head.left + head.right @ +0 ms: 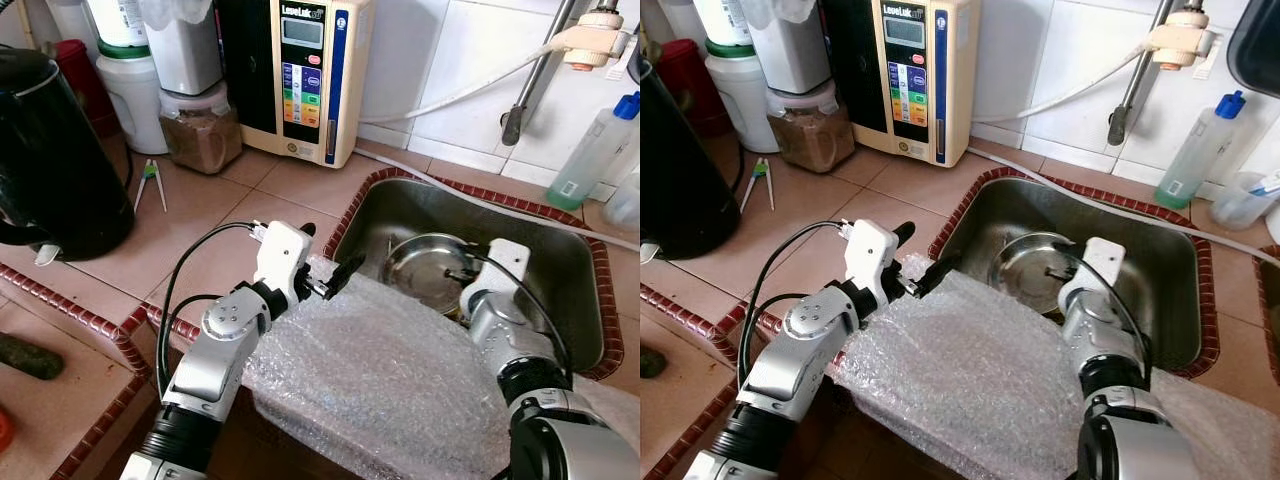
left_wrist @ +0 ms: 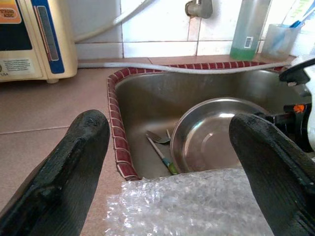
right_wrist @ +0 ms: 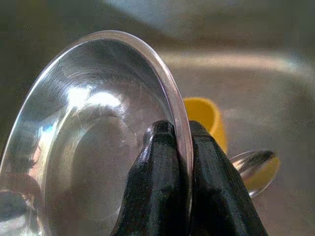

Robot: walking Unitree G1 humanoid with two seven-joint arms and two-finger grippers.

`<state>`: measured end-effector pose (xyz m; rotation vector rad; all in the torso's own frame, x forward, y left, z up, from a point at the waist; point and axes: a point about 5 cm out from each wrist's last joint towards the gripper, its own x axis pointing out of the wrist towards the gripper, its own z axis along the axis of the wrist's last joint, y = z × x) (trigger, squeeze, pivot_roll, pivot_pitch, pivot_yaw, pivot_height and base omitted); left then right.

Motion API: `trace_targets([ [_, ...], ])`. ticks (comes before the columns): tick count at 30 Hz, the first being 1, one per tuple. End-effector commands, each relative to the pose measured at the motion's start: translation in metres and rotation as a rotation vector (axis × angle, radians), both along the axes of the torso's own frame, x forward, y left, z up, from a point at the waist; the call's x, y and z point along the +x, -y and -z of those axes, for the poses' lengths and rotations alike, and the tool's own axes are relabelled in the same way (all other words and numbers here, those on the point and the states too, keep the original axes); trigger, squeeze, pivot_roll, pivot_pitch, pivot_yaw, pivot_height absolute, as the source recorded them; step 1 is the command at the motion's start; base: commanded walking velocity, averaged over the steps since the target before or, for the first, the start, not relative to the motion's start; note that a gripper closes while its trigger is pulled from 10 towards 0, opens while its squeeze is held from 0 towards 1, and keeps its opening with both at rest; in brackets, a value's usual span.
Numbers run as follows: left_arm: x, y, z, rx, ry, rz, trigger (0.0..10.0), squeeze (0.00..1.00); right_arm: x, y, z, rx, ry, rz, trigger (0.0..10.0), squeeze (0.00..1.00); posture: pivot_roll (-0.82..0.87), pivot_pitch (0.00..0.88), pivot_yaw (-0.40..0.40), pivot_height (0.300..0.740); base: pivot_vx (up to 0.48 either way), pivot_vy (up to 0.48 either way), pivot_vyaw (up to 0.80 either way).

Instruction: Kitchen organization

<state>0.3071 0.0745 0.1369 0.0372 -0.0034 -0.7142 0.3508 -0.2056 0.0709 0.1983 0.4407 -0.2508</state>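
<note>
A steel bowl [image 1: 418,268] stands tilted in the steel sink [image 1: 560,250]. My right gripper [image 1: 456,276] reaches down into the sink and is shut on the bowl's rim [image 3: 170,93], one finger inside and one outside. Behind the bowl lie a yellow cup [image 3: 205,117] and a spoon [image 3: 252,162]. A fork [image 2: 158,139] rests on the sink floor beside the bowl [image 2: 211,137]. My left gripper [image 1: 325,253] hovers open over the sink's near left corner, above a sheet of bubble wrap [image 1: 390,370] that covers the counter's front edge.
A black kettle [image 1: 55,160] stands on the left of the tiled counter. A water ioniser [image 1: 300,70], a jar of brown powder [image 1: 200,130] and white containers [image 1: 135,95] line the back wall. A green soap bottle [image 1: 590,150] and the tap pipe [image 1: 535,75] are behind the sink.
</note>
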Motion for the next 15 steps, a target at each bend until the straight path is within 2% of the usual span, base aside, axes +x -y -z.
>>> trace_targets([
  [1,0.0001,0.0027,-0.0043,0.021,0.016,0.014,10.0,1.0,-0.0043,0.0014,0.0074,0.023,-0.046,0.022,10.0,0.33,0.0,0.0,0.005,0.74,0.0,0.0,0.0],
  [2,0.0002,0.0027,-0.0045,0.022,0.017,0.015,10.0,1.0,-0.0053,0.0022,0.0087,0.023,-0.053,0.03,10.0,0.33,0.0,0.0,0.005,0.74,0.0,0.0,0.0],
  [3,0.0004,0.0025,-0.0048,0.023,0.016,0.014,10.0,1.0,-0.0058,0.0022,0.0098,0.025,-0.054,0.024,10.0,1.0,0.0,0.0,0.004,0.74,0.0,0.0,0.0],
  [15,0.001,0.0031,-0.0053,0.03,0.016,-0.006,10.0,1.0,-0.0055,-0.0002,0.0108,0.049,-0.064,0.0,10.0,1.0,0.0,0.0,-0.003,0.74,0.0,0.0,0.0],
])
